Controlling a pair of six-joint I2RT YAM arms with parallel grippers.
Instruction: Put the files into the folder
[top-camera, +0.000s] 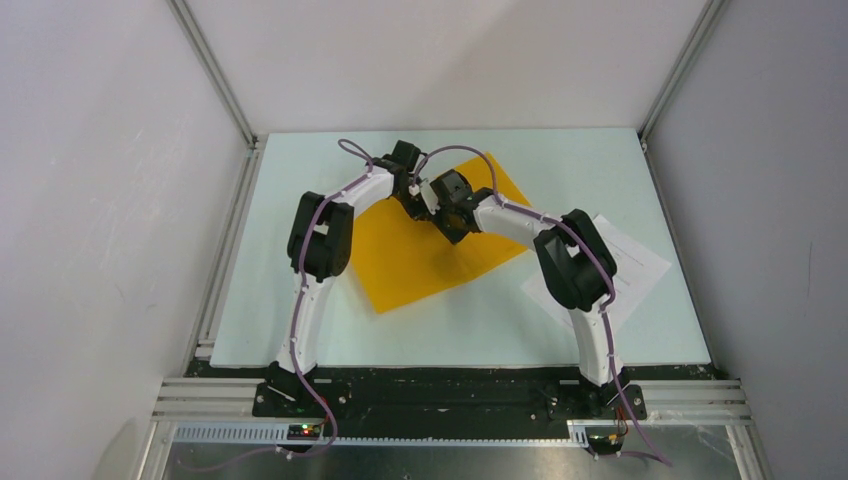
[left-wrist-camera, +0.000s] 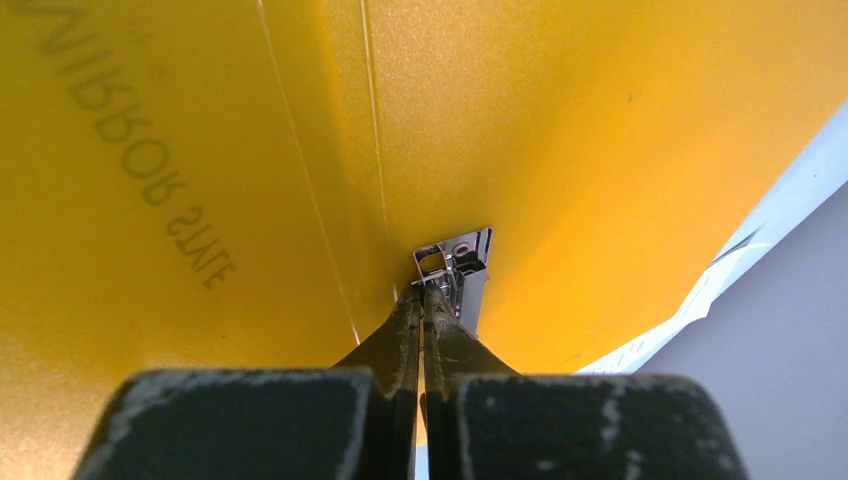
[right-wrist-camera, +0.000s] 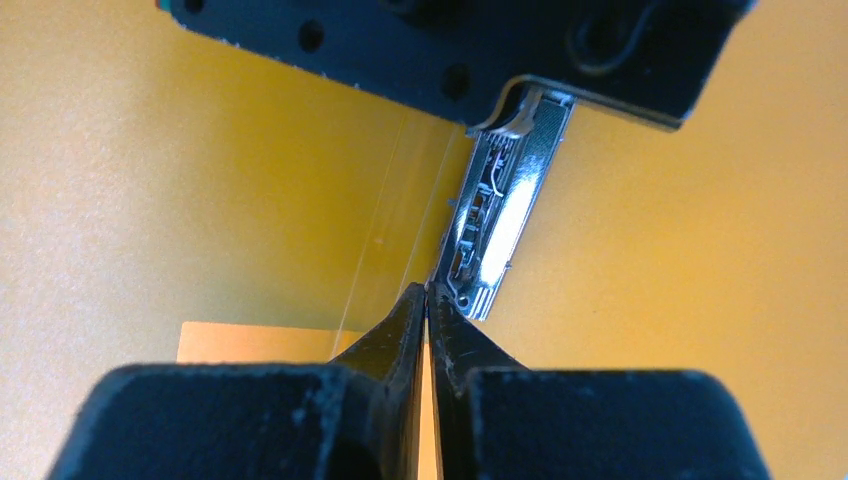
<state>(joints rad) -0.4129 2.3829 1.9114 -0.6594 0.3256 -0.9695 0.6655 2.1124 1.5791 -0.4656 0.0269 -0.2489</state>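
Starting at the near edge of the pale surface (top-camera: 450, 335), the left arm (top-camera: 320, 240) and right arm (top-camera: 572, 258) rise from their bases and bend inward toward each other. Just past the right arm's elbow, the files (top-camera: 632, 262) lie flat on the right side of the surface. They form a white printed stack turned at an angle, partly hidden beneath that arm. Farther in, near the middle, the orange-yellow folder (top-camera: 420, 265) lies on the surface, rotated so 1 corner points toward the near edge. In the wrist views, 2 fine crease lines run along its length. Over its far half the 2 wrists meet. The right end effector (right-wrist-camera: 428, 288) has its fingers pressed together with only a hairline slit between them. Its tips sit at the lower end of a metal clip (right-wrist-camera: 495, 215) fixed to the folder, and it cannot be told whether they pinch anything. The left end effector (left-wrist-camera: 424, 292) is fully closed, fingers flush against each other. Its tips touch the same clip from the opposite side, with nothing visibly gripped between them. Its black body fills the top of the right wrist view.
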